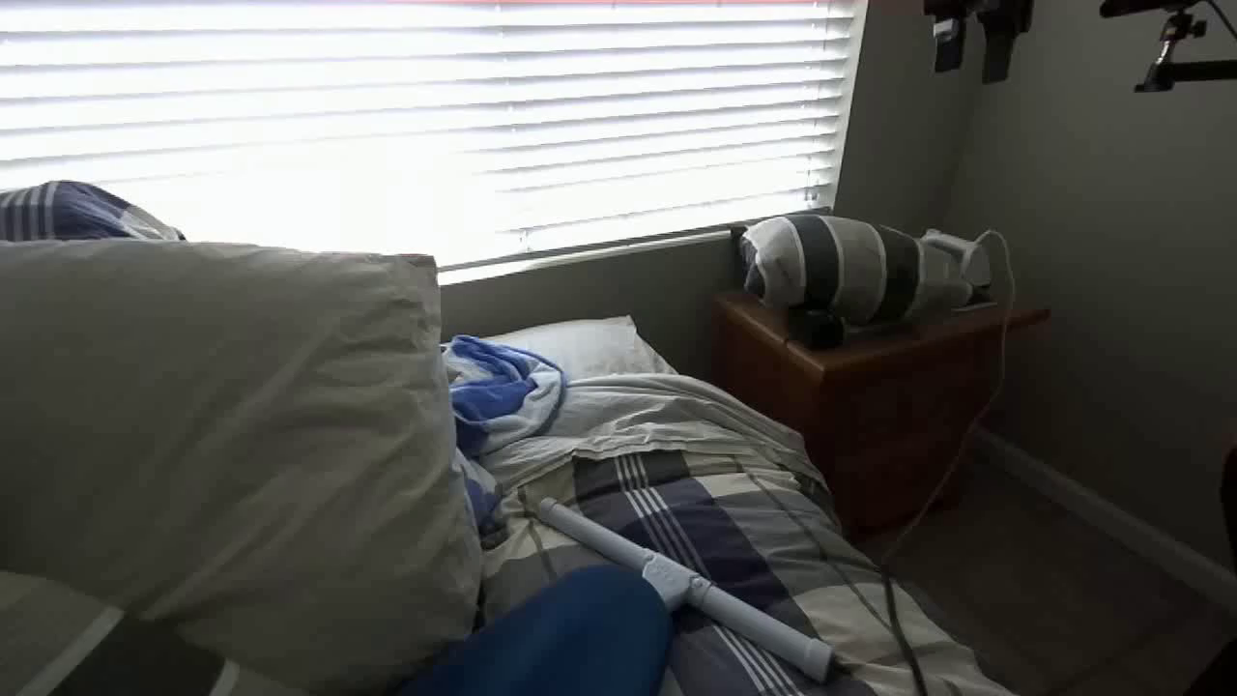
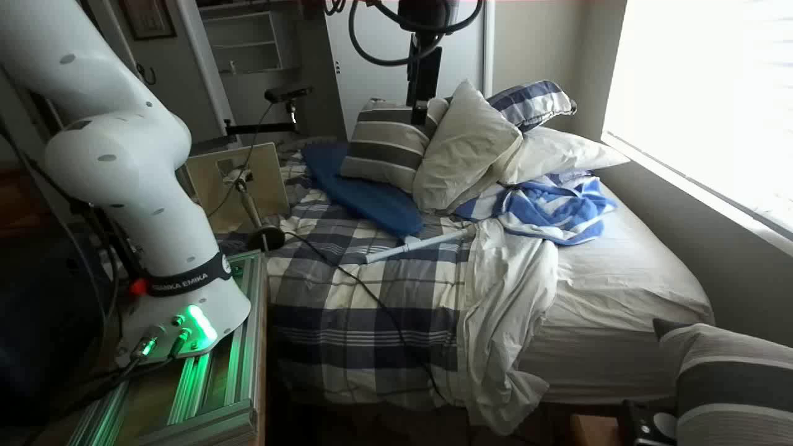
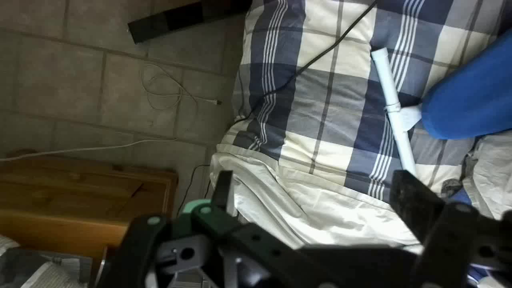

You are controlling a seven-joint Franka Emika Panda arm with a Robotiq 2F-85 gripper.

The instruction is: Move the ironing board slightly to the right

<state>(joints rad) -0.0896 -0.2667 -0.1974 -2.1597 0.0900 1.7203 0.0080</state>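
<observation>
The ironing board is a long blue board lying on the bed, with a white T-shaped leg bar at its near end. In an exterior view the board (image 2: 365,195) lies partly under pillows, and its white bar (image 2: 415,246) rests on the plaid cover. The board's rounded end (image 1: 589,628) shows at the bottom of an exterior view, and the board (image 3: 472,92) is at the right of the wrist view. My gripper (image 3: 314,180) is open and empty, its fingers wide apart. It hangs in the air above the bed; its fingers also show in both exterior views (image 1: 974,58) (image 2: 420,111).
The bed has a plaid cover (image 2: 372,322), a large off-white pillow (image 2: 468,145), a striped pillow (image 2: 384,145) and a blue-white towel (image 2: 557,207). A dark cable (image 2: 372,291) crosses the cover. A wooden nightstand (image 1: 870,416) bears a striped pillow (image 1: 850,266). A window is behind.
</observation>
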